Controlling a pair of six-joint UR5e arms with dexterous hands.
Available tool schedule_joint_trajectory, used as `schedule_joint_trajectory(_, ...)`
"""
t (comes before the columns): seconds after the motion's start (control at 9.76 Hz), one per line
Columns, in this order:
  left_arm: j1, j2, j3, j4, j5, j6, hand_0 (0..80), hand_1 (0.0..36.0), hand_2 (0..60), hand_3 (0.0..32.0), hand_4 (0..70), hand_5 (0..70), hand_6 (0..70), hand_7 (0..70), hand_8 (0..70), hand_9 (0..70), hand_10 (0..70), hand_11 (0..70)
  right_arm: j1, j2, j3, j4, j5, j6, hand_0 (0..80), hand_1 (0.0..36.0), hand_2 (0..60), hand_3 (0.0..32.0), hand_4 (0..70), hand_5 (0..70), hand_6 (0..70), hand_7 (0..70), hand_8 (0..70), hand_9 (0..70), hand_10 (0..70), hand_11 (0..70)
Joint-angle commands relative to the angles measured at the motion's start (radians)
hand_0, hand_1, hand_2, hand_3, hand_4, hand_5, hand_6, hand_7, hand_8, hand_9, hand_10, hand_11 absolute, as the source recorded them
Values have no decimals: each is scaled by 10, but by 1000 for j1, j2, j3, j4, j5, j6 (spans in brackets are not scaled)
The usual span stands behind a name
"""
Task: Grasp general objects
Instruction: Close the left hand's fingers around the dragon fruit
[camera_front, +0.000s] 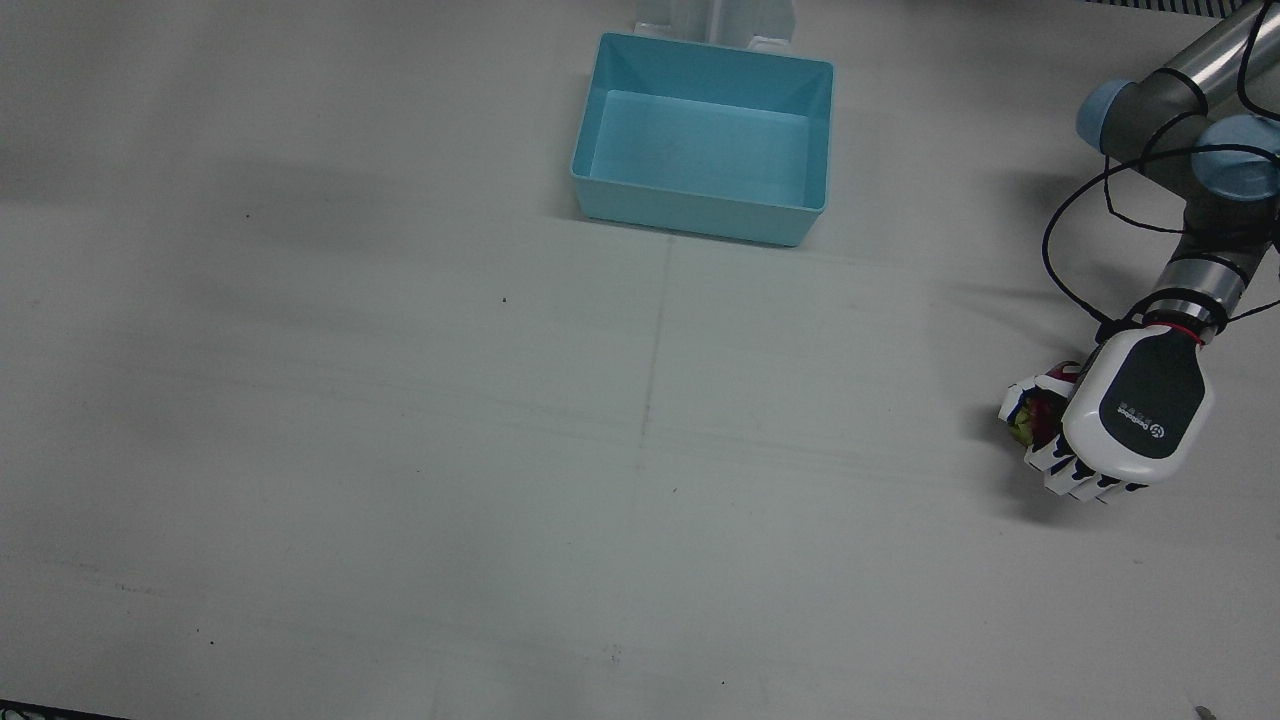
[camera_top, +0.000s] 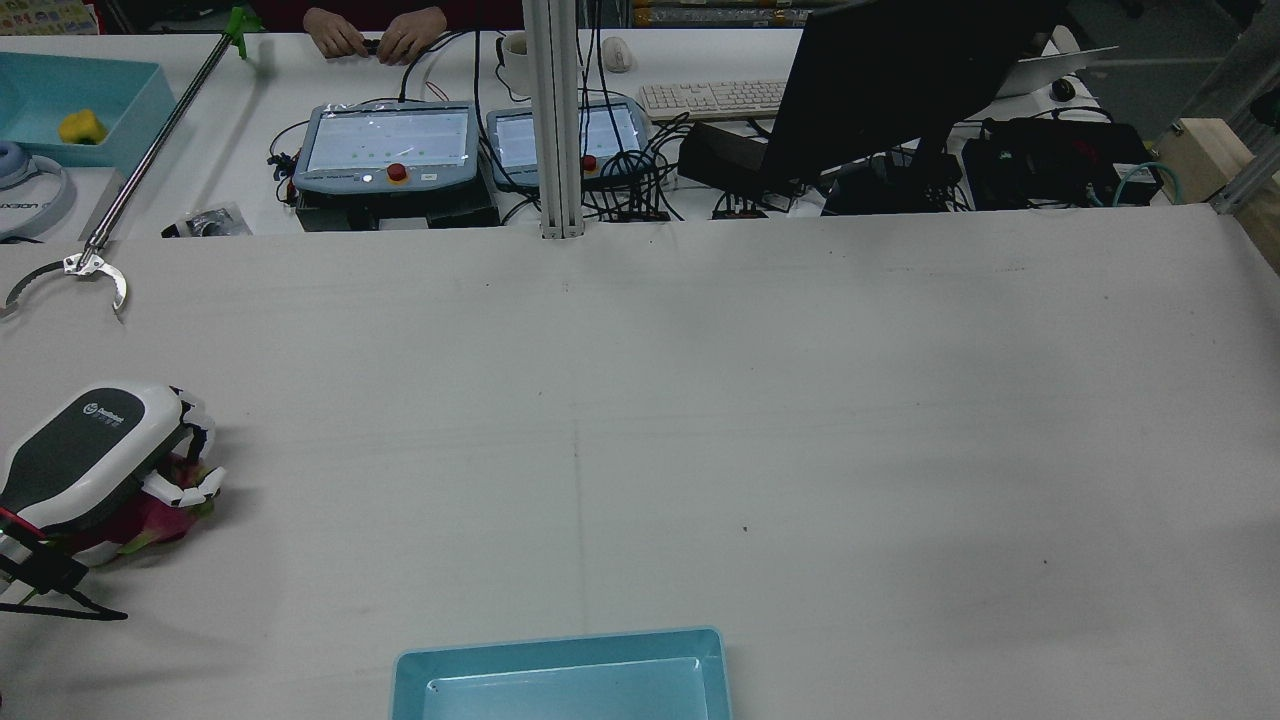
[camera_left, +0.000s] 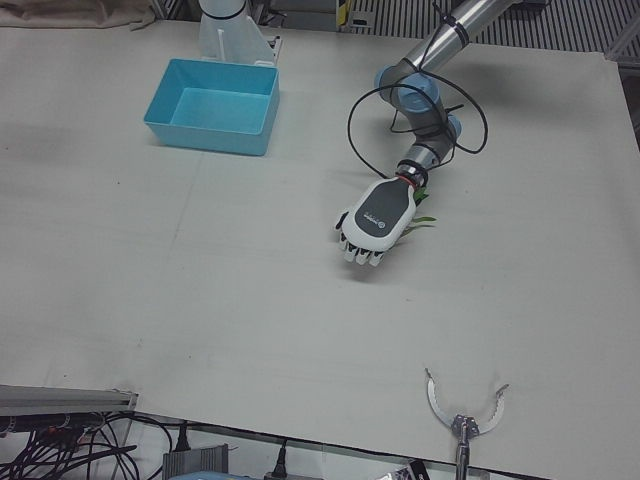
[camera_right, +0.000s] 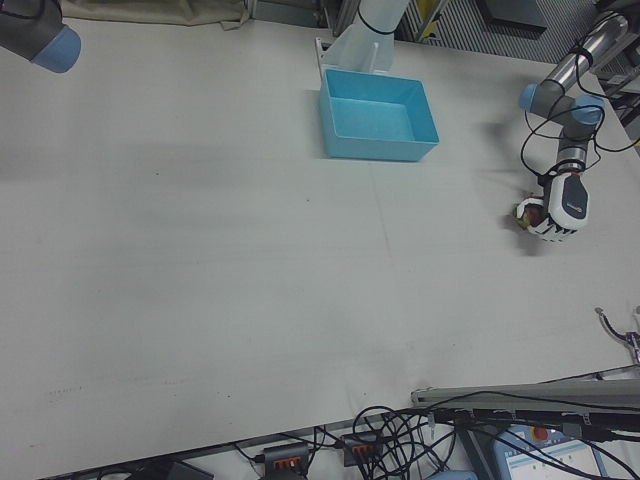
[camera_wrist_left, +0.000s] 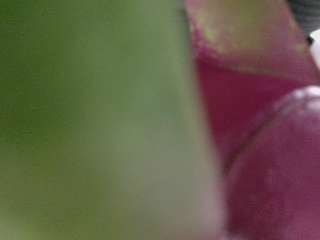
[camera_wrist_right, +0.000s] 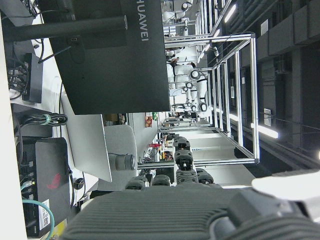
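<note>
My left hand (camera_front: 1120, 415) is over the table on the left arm's side, shut on a magenta dragon fruit (camera_front: 1035, 420) with green scales. The rear view shows the fruit (camera_top: 150, 520) under the hand (camera_top: 95, 455), low over the table; whether it touches the surface I cannot tell. A green scale pokes out beside the hand (camera_left: 378, 218) in the left-front view. Blurred magenta and green fruit skin (camera_wrist_left: 260, 150) fills the left hand view. Of my right hand (camera_wrist_right: 165, 215) only a dark ribbed part and dark fingertips show, pointing away from the table.
A light-blue bin (camera_front: 700, 215) with nothing in it stands mid-table near the pedestals. A long reacher tool with a claw (camera_top: 70, 270) lies at the operators' edge. Beyond are teach pendants (camera_top: 385, 145), a monitor (camera_top: 900, 80) and a person's hands (camera_top: 375, 35).
</note>
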Motion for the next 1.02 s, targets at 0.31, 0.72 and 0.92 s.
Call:
schedule_joint_trajectory(0.31, -10, 40, -59, -47, -16, -1, 344, 44, 600, 0, 700, 583, 700, 700, 700, 700, 700, 700, 0, 0, 1, 0, 0, 0, 0, 0, 0, 0, 0, 0, 0, 0, 0, 0, 0, 0)
schedule_joint_trajectory(0.72, -21, 100, -327, 76, -13, -1, 357, 83, 600, 0, 700, 606, 700, 700, 700, 700, 700, 700, 0, 0, 1, 0, 0, 0, 0, 0, 0, 0, 0, 0, 0, 0, 0, 0, 0, 0)
schedule_joint_trajectory(0.92, -19, 106, -476, 181, -9, -1, 352, 85, 600, 0, 700, 606, 700, 700, 700, 700, 700, 700, 0, 0, 1, 0, 0, 0, 0, 0, 0, 0, 0, 0, 0, 0, 0, 0, 0, 0)
